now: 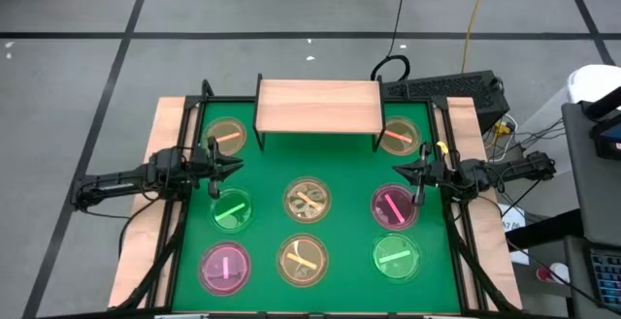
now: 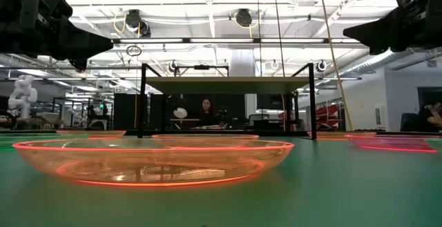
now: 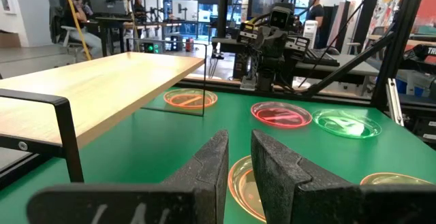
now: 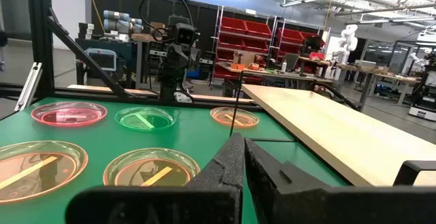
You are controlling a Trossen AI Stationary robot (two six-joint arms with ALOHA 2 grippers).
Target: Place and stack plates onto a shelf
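High view, looking straight down: your shelf (image 1: 317, 105), a light-wood board on thin black legs, stands at the far edge of the green mat (image 1: 262, 193), and its top is bare. Eight plates lie flat on the mat, none stacked. An amber plate (image 1: 226, 135) sits just beside the shelf's left legs and another amber plate (image 1: 399, 136) just beside its right legs. In the middle row you have a green plate (image 1: 232, 209), a tan plate (image 1: 308, 201) and a pink plate (image 1: 393, 207). Nearest you lie a pink plate (image 1: 225, 267), a tan plate (image 1: 302, 259) and a green plate (image 1: 396, 255).

Your left gripper (image 1: 236, 167) hangs above the mat between the left amber plate and the green one, fingers nearly together with a narrow gap, holding nothing. Your right gripper (image 1: 400, 171) hangs opposite, above the mat near the pink plate, fingers pressed together and empty.
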